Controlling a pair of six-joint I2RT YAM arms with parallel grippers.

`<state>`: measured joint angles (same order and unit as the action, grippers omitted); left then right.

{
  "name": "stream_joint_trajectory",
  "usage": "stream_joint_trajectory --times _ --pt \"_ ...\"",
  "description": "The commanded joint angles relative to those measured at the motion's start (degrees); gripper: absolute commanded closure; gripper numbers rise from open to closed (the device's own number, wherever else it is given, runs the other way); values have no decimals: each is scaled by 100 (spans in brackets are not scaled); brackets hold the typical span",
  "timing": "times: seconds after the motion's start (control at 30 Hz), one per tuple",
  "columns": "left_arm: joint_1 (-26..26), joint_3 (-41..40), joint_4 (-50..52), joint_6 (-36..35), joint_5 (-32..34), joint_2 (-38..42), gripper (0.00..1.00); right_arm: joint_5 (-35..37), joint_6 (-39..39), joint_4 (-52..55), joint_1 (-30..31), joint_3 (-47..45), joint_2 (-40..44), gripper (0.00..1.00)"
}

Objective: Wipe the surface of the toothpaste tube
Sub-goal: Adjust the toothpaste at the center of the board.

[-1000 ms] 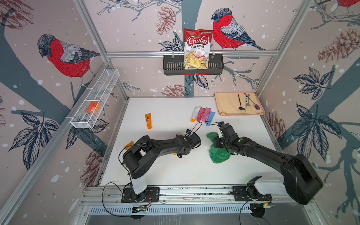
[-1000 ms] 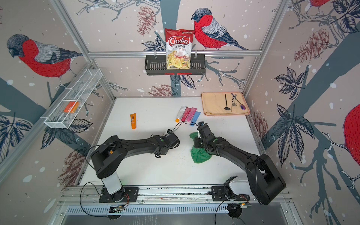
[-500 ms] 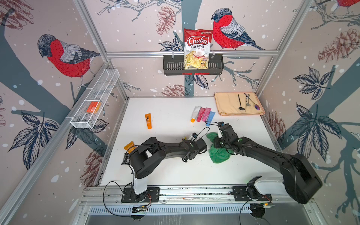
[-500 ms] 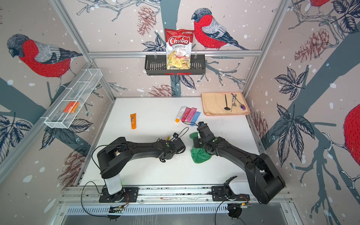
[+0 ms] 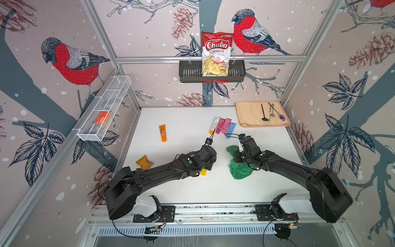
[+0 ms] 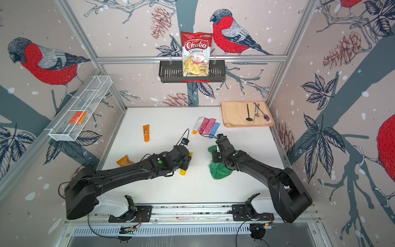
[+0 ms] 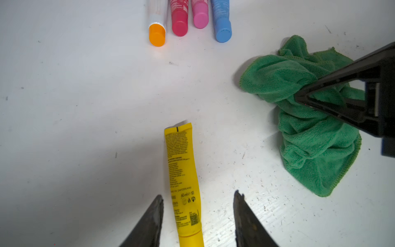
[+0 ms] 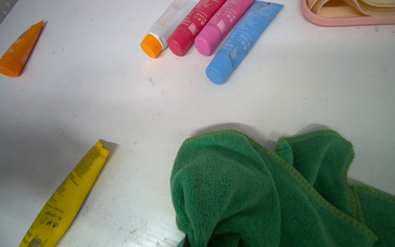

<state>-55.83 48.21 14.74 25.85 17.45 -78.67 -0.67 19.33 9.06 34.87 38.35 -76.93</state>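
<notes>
Robot lab cell, aluminium frame, printed wall panels, left arm, right arm, base rail

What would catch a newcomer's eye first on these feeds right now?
The bright green cloth stands out first, bunched in the shut right gripper near the middle of the white table. Beside it, the yellow toothpaste tube lies flat on the table below the part-open left gripper. Farther back, the red chips bag stands in the black basket on the rear wall.
</notes>
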Motion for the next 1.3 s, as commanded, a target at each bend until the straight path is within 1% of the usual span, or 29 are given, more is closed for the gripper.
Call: stream_joint_trajectory --times 0.0,0.1,0.13,0.23,0.3,0.47,0.63,0.7,0.8,1.03,1.2,1.27 --pt "39 -422 -254 262 -186 190 48 -202 -83 -145 113 57 -9 100" --pt "-1 -964 -376 538 -177 452 46 -302 -115 -188 229 152 -99 100" --pt "-24 -1186 -474 642 -205 582 43 -298 -123 -177 275 205 -168 100" --pt "-84 -1737 -905 891 -416 901 37 -252 -121 -155 401 358 -387 100" --pt "-91 -1986 -1265 944 -572 939 36 -225 -102 -146 481 473 -526 100" --pt "-92 -1920 -1384 881 -458 528 36 -122 -39 -164 667 656 -665 100" --pt "-89 -1854 -1659 795 -633 313 35 -65 -44 -108 696 729 -743 100" --pt "-94 -1759 -1620 749 -693 165 39 -56 -52 -73 696 769 -793 100" --pt "-128 -1742 -1552 724 -714 33 50 -49 -48 -41 725 836 -798 100" --pt "-360 -1950 -1706 569 -1014 -178 62 -300 -90 -52 738 1090 -833 100" --pt "-426 -1901 -1476 243 -586 -143 74 -579 -75 -120 745 1175 -790 100" --pt "-420 -1858 -1439 14 -531 -59 78 -739 -65 -187 744 1140 -763 100"
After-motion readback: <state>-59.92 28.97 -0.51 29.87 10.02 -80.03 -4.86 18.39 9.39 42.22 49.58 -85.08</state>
